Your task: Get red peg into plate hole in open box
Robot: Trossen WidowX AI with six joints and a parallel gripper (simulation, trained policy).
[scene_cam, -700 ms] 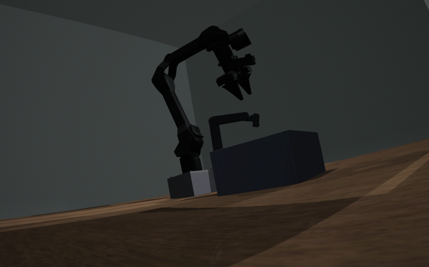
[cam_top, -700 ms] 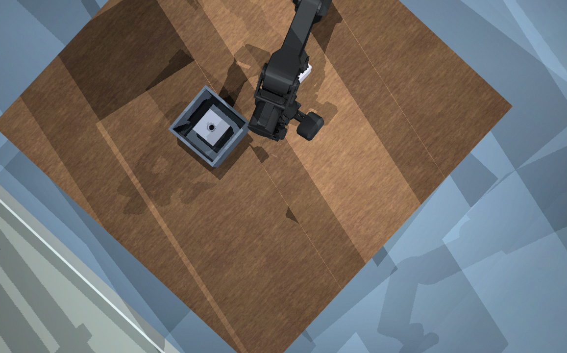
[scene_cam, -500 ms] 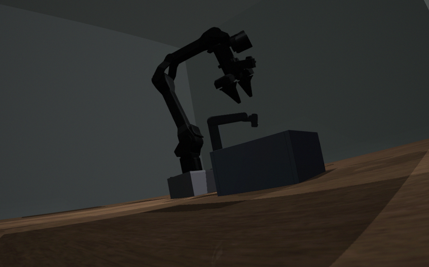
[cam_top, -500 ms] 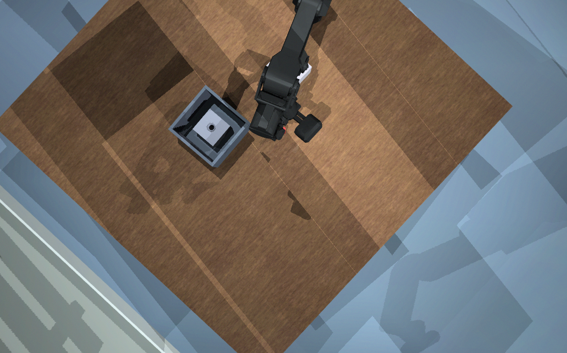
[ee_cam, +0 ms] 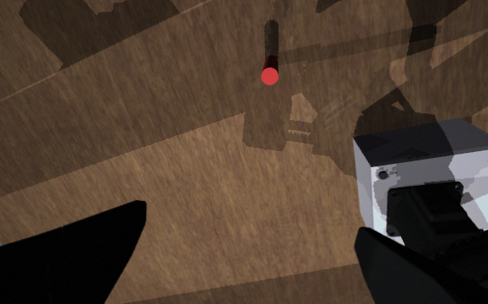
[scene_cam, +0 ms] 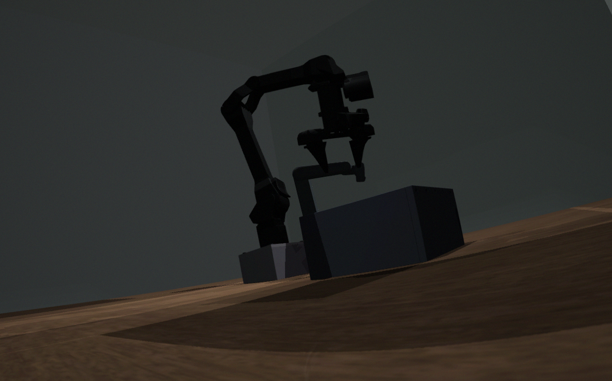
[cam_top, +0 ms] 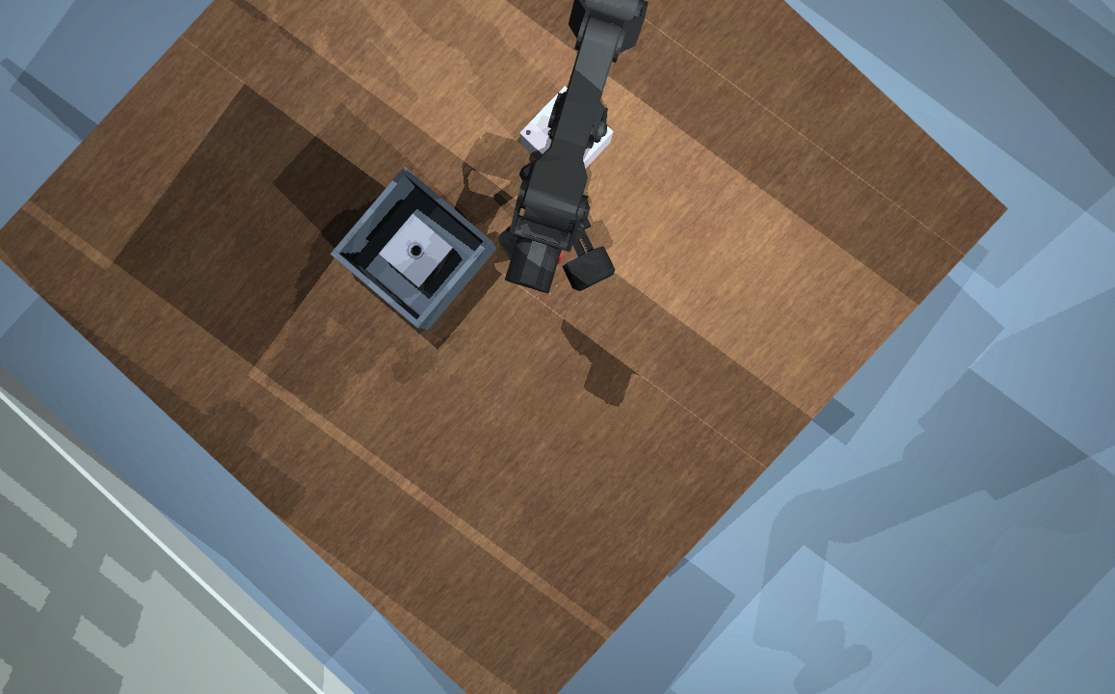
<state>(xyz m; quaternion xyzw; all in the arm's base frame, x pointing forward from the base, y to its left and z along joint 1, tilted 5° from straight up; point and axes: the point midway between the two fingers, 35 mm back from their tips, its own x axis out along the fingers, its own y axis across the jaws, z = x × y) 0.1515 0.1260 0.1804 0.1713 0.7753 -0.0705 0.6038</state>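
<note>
The red peg (ee_cam: 269,76) stands upright on the wooden table in the wrist view, ahead of the fingertips. In the top view only a red sliver of the peg (cam_top: 560,258) shows beside the arm's head. My gripper (scene_cam: 341,168) (ee_cam: 252,224) is wide open and empty, pointing down, high above the table. Its fingertips are hidden in the top view. The open grey-blue box (cam_top: 458,287) (scene_cam: 369,236) stands left of the arm's head in the top view. The pale plate (cam_top: 434,246) lies at its bottom with a dark, empty-looking round hole.
The arm's white base block (cam_top: 535,132) (scene_cam: 256,265) (ee_cam: 421,162) is on the table, at the right in the wrist view. A dim grey arm-like shape (scene_cam: 304,194) shows behind the box in the exterior view. Dark shadows cross the wooden table (cam_top: 491,448).
</note>
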